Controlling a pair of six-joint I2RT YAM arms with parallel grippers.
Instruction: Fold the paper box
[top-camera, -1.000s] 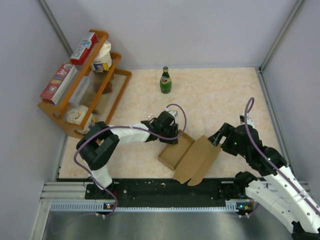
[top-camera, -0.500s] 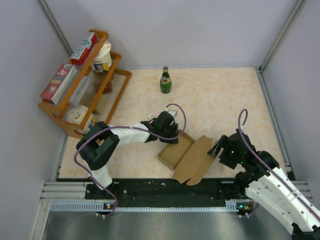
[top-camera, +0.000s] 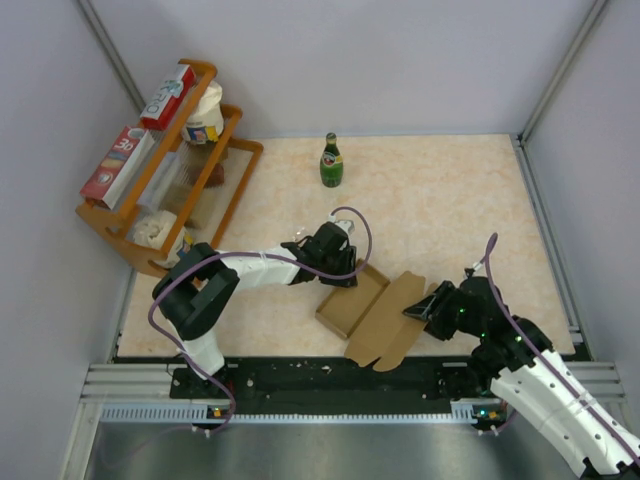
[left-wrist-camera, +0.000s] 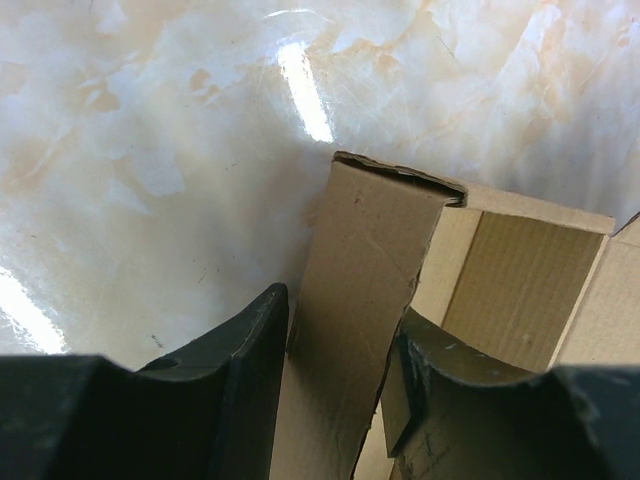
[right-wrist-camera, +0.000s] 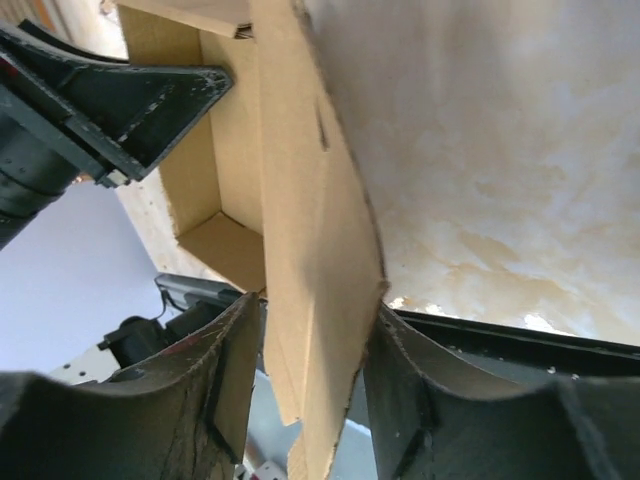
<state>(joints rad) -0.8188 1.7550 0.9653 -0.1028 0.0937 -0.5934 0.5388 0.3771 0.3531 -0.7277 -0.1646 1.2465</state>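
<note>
The paper box (top-camera: 350, 300) is an open brown cardboard tray near the table's front, with its wide lid (top-camera: 395, 318) sloping off its right side. My left gripper (top-camera: 335, 262) is at the tray's far corner, shut on an upright side flap (left-wrist-camera: 370, 250) that fills the gap between its fingers (left-wrist-camera: 250, 360). My right gripper (top-camera: 425, 308) comes in from the right and is closing on the lid's free edge (right-wrist-camera: 310, 200); its fingers are on either side of the board. The tray's inside (right-wrist-camera: 215, 160) shows behind the lid, with the left gripper beyond it.
A green bottle (top-camera: 331, 161) stands at the back middle. A wooden rack (top-camera: 160, 170) at the left holds red-and-white boxes (top-camera: 168, 96) and jars. The black front rail (top-camera: 320, 380) runs just below the lid. Grey walls close in three sides.
The right arm has drawn back toward the front edge and its jaws are closing on the lid's edge. The lid has dropped slightly. The left gripper has kept its hold.
</note>
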